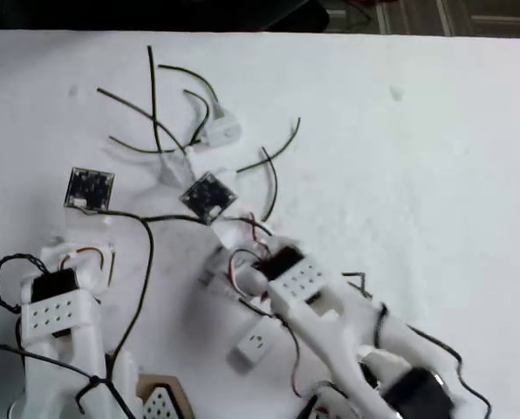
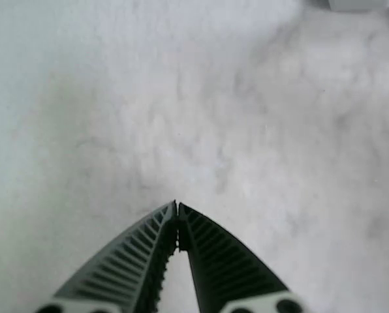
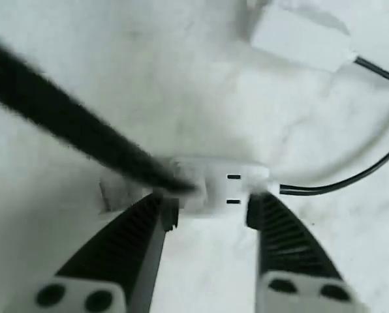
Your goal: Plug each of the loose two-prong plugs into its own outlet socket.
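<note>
My right gripper (image 3: 211, 212) is open, its fingertips on either side of a white block (image 3: 220, 188) that has two slots and a black wire (image 3: 351, 179) running off it. Whether the fingers touch the block I cannot tell. A second white plug (image 3: 299, 39) with its own black wire lies farther off. In the high view this right arm (image 1: 299, 279) reaches to the table's middle. A white outlet socket (image 1: 256, 343) lies beside it. Loose white plugs (image 1: 221, 131) with black wires lie farther back. My left gripper (image 2: 177, 207) is shut and empty over bare table.
A thick black cable (image 3: 70, 124) crosses in front of the right gripper. The left arm (image 1: 59, 305) stands at the near left with a black cable (image 1: 142, 262) looping past it. The table (image 1: 434, 148) is open on the right. A wooden piece (image 1: 164, 397) lies at the front edge.
</note>
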